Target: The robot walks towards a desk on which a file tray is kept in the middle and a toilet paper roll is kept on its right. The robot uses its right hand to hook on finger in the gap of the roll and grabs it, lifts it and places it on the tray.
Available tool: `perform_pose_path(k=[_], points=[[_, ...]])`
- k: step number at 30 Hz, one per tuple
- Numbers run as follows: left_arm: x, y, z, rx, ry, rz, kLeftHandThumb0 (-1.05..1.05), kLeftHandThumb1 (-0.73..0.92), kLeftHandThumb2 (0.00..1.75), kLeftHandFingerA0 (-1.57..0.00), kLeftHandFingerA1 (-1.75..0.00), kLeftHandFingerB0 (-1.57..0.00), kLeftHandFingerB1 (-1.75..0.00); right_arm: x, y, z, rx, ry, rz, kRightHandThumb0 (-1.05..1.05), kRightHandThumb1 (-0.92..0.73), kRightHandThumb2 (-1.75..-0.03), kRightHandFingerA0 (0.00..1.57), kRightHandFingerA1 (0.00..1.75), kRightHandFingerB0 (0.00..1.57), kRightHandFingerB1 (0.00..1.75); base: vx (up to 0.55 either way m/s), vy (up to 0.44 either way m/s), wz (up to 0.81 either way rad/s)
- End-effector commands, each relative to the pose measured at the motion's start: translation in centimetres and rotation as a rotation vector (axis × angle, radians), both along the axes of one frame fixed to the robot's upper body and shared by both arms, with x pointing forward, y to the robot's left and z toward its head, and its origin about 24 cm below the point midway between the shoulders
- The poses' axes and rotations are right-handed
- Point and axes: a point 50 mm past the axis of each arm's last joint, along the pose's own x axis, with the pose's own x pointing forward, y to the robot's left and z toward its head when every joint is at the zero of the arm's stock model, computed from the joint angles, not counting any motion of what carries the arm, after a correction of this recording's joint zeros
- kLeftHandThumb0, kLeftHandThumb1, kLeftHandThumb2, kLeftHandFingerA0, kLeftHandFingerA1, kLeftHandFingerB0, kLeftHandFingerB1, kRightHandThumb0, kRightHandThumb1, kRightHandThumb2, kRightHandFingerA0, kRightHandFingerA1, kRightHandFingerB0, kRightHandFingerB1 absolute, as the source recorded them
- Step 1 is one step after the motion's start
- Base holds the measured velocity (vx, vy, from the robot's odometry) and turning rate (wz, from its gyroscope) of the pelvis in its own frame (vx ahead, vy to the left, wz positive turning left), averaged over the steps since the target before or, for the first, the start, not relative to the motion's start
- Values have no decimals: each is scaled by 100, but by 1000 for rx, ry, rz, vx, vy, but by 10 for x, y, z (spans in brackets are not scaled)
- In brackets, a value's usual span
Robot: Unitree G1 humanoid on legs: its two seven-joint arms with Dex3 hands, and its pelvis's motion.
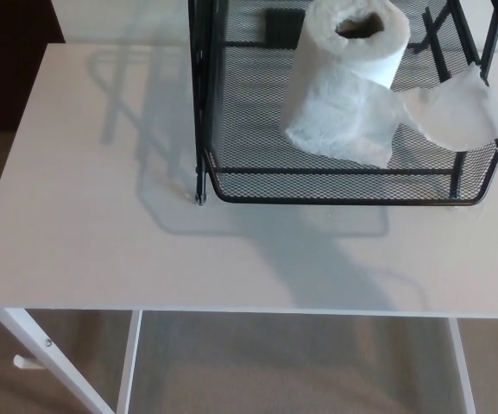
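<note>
The white toilet paper roll stands upright, leaning a little, inside the black wire-mesh file tray at the top middle of the head view. Its brown core hole faces up. A loose tail of paper trails from the roll to the right and drapes over the tray's right rim. Neither of my hands shows in this view. Nothing touches the roll.
The tray sits at the back of a white desk. The desk's front edge runs across the lower part of the view, with white legs and beige carpet below. A dark floor patch lies at the upper left.
</note>
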Motion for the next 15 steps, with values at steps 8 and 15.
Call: perform_pose_path(k=[8,15], points=[[1,6,6,13,-4,11,-91,84,66,-47,-81,-27,-65,-113,-180,40,507,-238,-382,-35,-44,-98,0,51,0,50,0,0,0],[2,6,7,35,-5,-12,-92,86,66,-51,-82,-29,-66,-171,-250,-82,773,-361,-615,-52,-47,-73,22,44,12,38,0,0,-1]])
